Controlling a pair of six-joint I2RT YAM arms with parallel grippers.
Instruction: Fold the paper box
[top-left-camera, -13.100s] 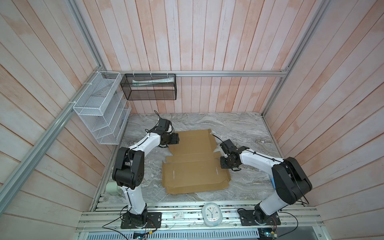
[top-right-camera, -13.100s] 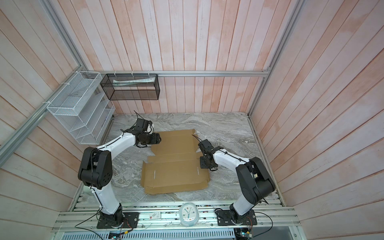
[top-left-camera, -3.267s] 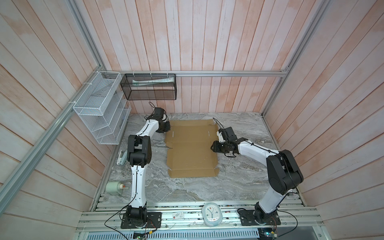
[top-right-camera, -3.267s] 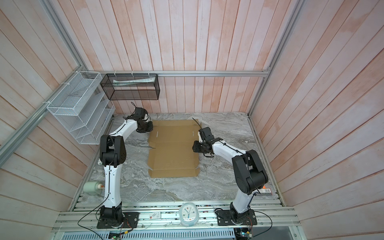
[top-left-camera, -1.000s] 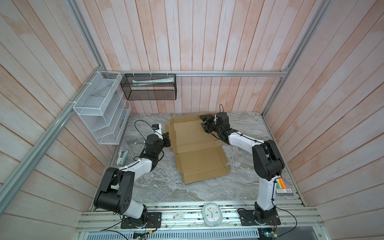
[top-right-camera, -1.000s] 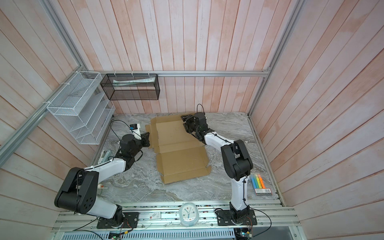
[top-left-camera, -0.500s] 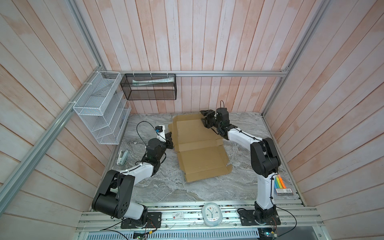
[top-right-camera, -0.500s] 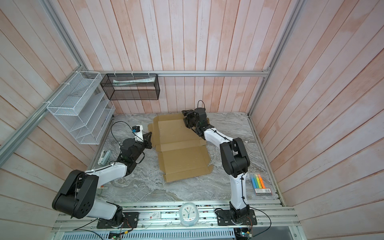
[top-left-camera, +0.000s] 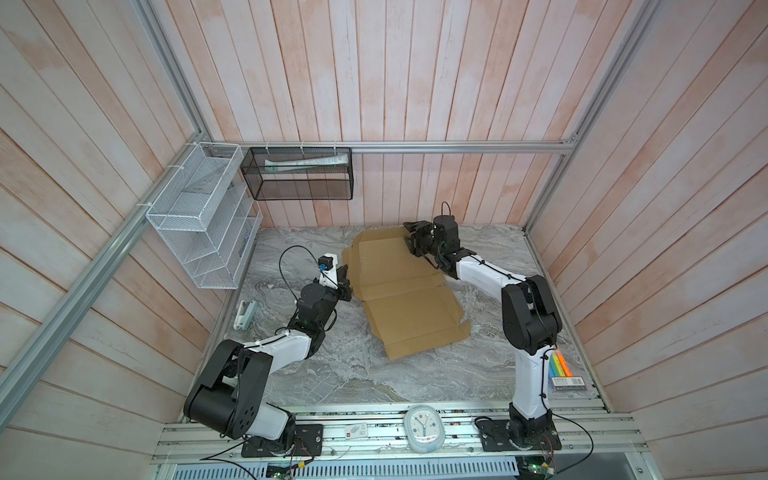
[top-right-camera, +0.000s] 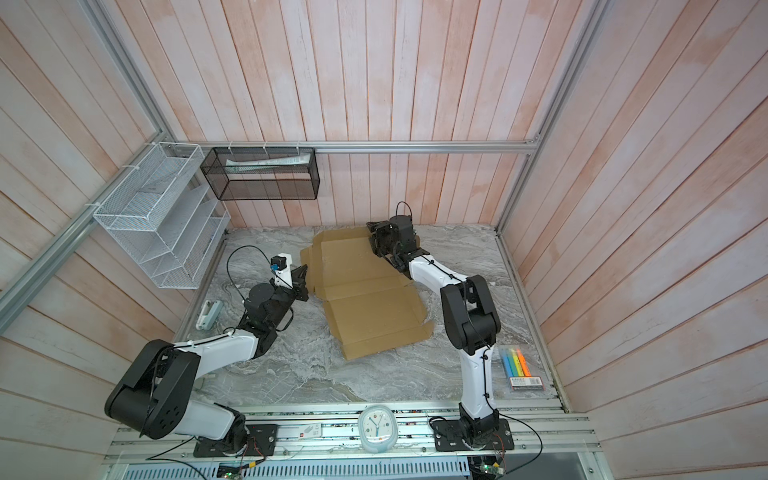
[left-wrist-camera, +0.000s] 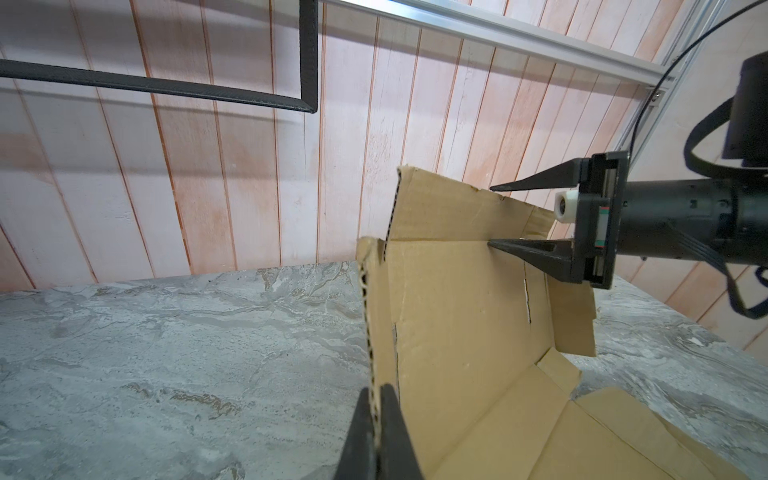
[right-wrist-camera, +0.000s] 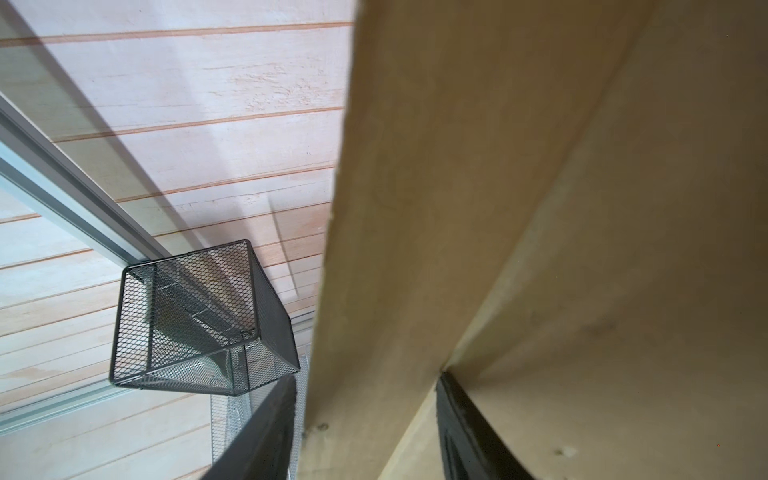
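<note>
brown paper box (left-wrist-camera: 457, 332), apparently in left fingers (left-wrist-camera: 357, 440)

The white left arm (top-left-camera: 282, 347) stretches low and forward, black two-fingered left claw (left-wrist-camera: 377, 399) pinched tight on the brown corrugated cardboard paper box (top-left-camera: 409, 307) edge; white right arm (top-left-camera: 482, 270) reaches far back, right claw (left-wrist-camera: 490, 216) jaws parted.

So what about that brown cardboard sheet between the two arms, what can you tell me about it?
The paper box is plain brown corrugated cardboard, a mostly flat die-cut blank with creases, flaps and a slit, lying on the marble-look table. Its far half is tilted up. The left gripper pinches its side edge; the right gripper straddles the far flap with open jaws.
</note>
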